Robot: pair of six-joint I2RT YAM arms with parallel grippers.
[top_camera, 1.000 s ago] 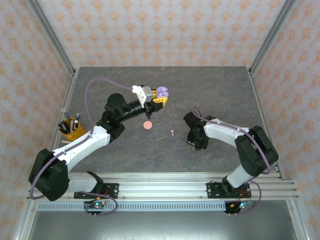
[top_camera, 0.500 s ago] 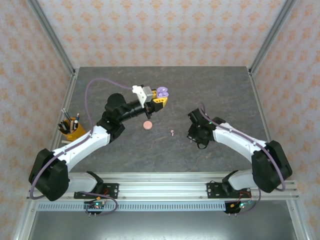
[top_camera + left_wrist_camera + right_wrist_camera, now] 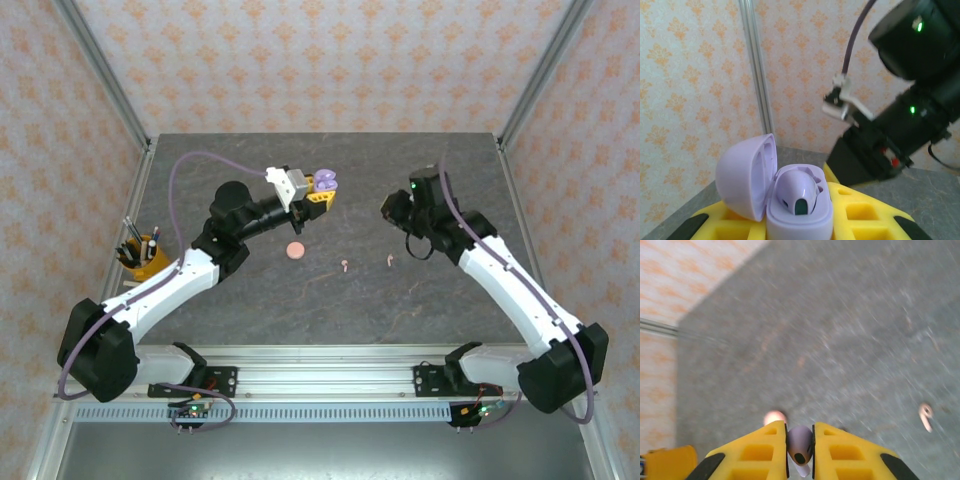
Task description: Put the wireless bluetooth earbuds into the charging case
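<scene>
My left gripper (image 3: 323, 191) is shut on an open lilac charging case (image 3: 799, 220), held above the table at mid-back. The case's lid (image 3: 746, 174) is swung to the left, and one lilac earbud (image 3: 798, 190) sits in a socket. My right gripper (image 3: 800, 450) is shut on a second lilac earbud (image 3: 800, 442), and it hangs right of the case in the top view (image 3: 393, 207). Two pale pink earbuds (image 3: 344, 265) (image 3: 389, 261) lie on the table. One of these pink earbuds (image 3: 925, 415) also appears in the right wrist view.
A closed round pink case (image 3: 295, 250) lies on the grey table (image 3: 450, 300) below the left gripper, and this pink case (image 3: 774, 417) sits just beyond my right fingers. A yellow pen cup (image 3: 146, 255) stands at the left edge. The right arm (image 3: 900, 125) looms close behind the lilac case.
My right gripper rose from the table near the front and swung back toward the lilac case with an earbud pinched. That uncovered a second pink earbud. The left gripper barely moved.
</scene>
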